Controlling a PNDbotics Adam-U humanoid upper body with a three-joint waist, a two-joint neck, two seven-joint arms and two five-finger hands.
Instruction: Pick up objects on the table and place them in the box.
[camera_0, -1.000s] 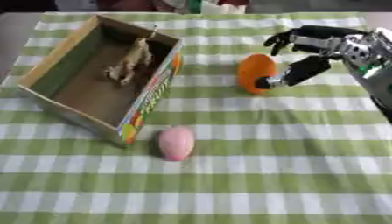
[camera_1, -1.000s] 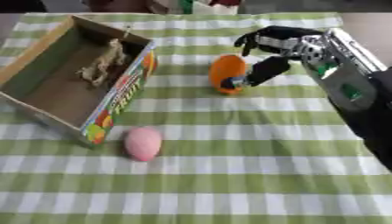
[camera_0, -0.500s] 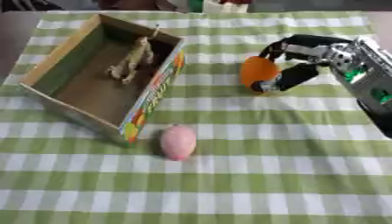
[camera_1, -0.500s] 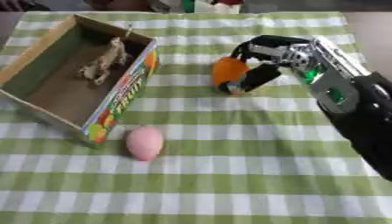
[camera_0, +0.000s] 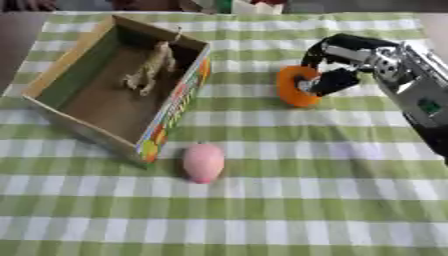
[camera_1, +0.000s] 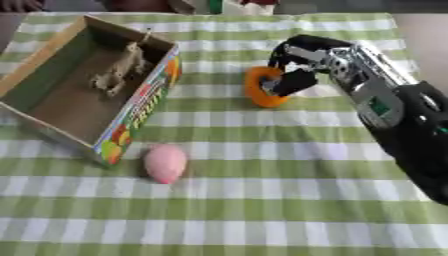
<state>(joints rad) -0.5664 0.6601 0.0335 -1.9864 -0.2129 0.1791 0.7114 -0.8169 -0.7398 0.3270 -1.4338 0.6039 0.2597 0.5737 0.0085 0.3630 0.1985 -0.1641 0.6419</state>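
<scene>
Left eye view showed the box (camera_0: 105, 95) on the bench (camera_0: 262, 200), a pink egg-shaped object (camera_0: 203, 162) just beside it, then the right hand (camera_0: 337, 65) curled around the orange object (camera_0: 296, 86); it looked light, smooth, possibly slippery, best held across its middle.

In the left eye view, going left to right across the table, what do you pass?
Open cardboard box holding a tan animal figure → pink egg-shaped object → orange rounded object → right hand, fingers curled round the orange object.

Bare cloth lies between the orange object (camera_0: 296, 86) and the box (camera_0: 171, 105); the pink egg (camera_0: 203, 162) sits just beside the box's near corner
</scene>
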